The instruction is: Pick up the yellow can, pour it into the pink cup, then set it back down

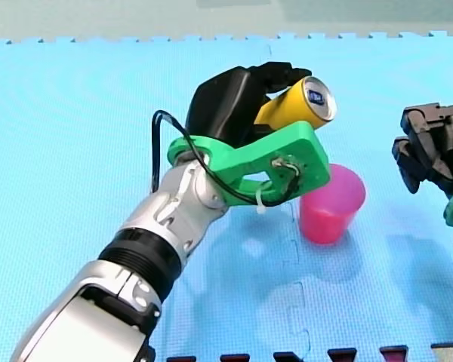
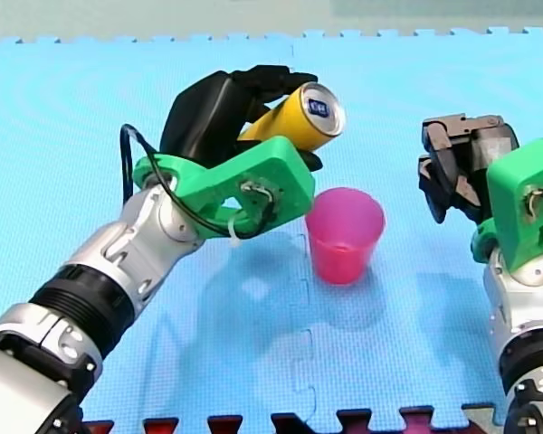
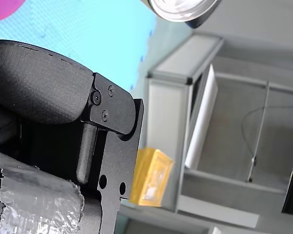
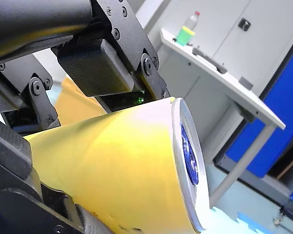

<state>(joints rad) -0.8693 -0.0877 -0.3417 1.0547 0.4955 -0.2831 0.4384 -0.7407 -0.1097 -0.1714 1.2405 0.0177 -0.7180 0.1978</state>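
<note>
Our left hand is raised off the mat and clamped around the yellow can, black fingers wrapped over its body. The second wrist view gives the grip up close: a ribbed finger pad presses on the can's yellow side, and other black links cradle it from below. That view also shows the silver rim and blue mark on the end face, with a white table and a bottle beyond.

From the head we see the can tipped well over, nearly on its side, its blue-marked end pointing right and a little up. It hangs above the pink cup, toward the cup's left side and clear of its rim. The cup stands upright on the blue foam mat.

Our right hand is in the air to the right of the cup, fingers curled on nothing.

The first wrist view catches a silver can end and a yellow box by a grey shelf.
</note>
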